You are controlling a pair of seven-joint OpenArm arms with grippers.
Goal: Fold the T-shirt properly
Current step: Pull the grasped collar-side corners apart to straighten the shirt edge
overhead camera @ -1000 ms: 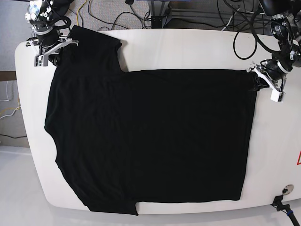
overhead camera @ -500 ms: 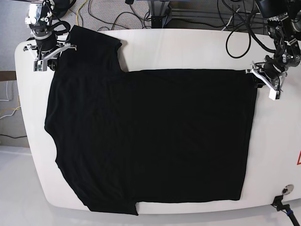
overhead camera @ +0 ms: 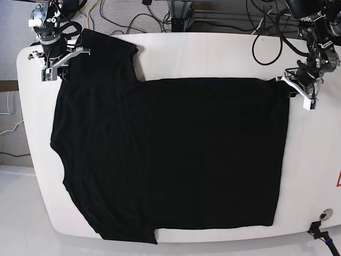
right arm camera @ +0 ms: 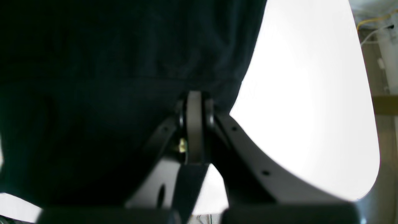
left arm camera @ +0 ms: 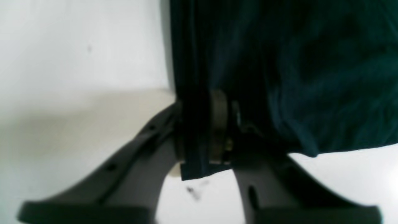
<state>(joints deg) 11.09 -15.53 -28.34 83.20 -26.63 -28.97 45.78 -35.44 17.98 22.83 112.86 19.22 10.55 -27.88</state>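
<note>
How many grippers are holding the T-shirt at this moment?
1. The right gripper is shut on nothing, over the T-shirt at its far left sleeve corner; the left gripper is shut on its far right hem corner.

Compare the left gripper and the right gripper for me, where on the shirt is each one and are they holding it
The left gripper sits at the hem corner of the T-shirt, on the right of the base view; the right gripper sits at the far sleeve, on the left. In the wrist views, cloth runs visibly between the left gripper's fingers, while the right gripper's fingertips press together at the fabric edge. Only the left one is shut on the shirt, low over the white table.
</note>
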